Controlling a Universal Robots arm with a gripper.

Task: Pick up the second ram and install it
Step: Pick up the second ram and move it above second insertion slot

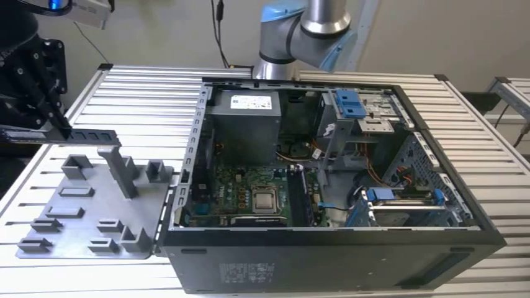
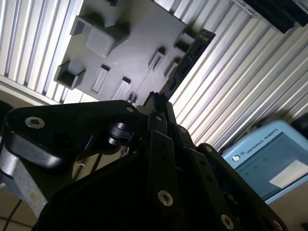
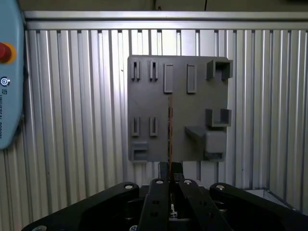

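Though well apart from the open computer case (image 1: 331,261), already lifted: second ram (image 1: 95,135) clenched in the claw (image 1: 59,128), level above the fixture plate (image 1: 91,208) at the exterior view's left. Judged: pick-up done, install not yet; calls for clearing the case wall (image 1: 198,124), with open surface (image 1: 141,87) between. In the second wrist view, second ram (image 2: 190,53) jutting from the claw (image 2: 156,99) over the fixture plate (image 2: 139,24). In the first wrist view, edge-on (image 3: 169,130), near upright posts (image 3: 219,118), not touching.

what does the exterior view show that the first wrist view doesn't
Exterior view adds: the open computer case with its motherboard inside. First wrist view adds: a light-blue pendant with a red button. Shared: the grey fixture plate, the slatted table, and the second ram gripped in the tool over the plate.
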